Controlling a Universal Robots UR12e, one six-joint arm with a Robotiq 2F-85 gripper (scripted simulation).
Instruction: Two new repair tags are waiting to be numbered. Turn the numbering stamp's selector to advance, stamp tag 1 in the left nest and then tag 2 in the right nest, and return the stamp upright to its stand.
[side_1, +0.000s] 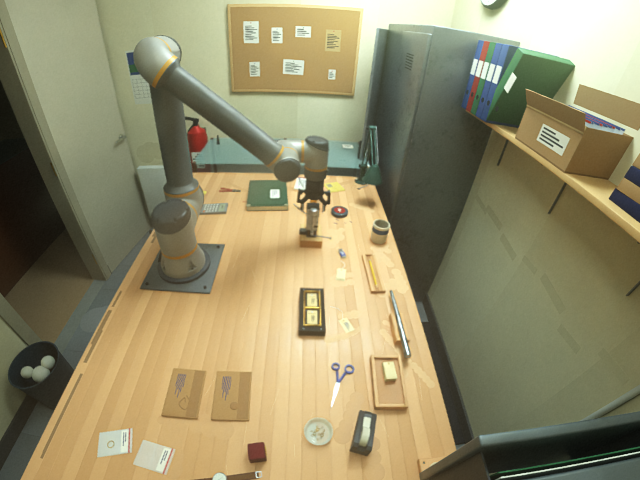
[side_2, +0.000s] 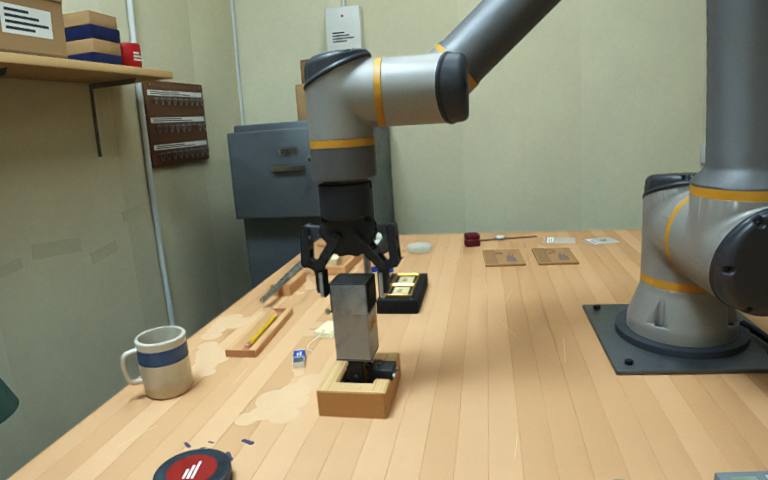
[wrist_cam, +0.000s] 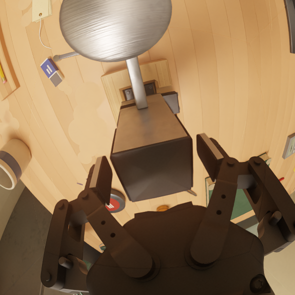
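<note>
The numbering stamp (side_2: 354, 318) (side_1: 311, 218) (wrist_cam: 150, 143), a grey metal block, stands upright in its wooden stand (side_2: 358, 388) (side_1: 310, 241), and my open gripper (side_2: 351, 278) (side_1: 313, 202) (wrist_cam: 154, 162) hangs straight above it, its fingers down on either side of the block's top and holding nothing. A small dark part shows at the stamp's foot in the stand. The black nest tray (side_1: 311, 311) (side_2: 403, 291) with two cream tags lies further along the bench, apart from the stand.
A grey cabinet (side_1: 424, 144) stands by the bench's far edge. A mug (side_2: 158, 362), a pencil tray (side_2: 259, 334), a small blue eraser (side_2: 299, 357) and a red round puck (side_2: 193, 465) lie around the stand. A green pad (side_1: 267, 194) lies behind the gripper.
</note>
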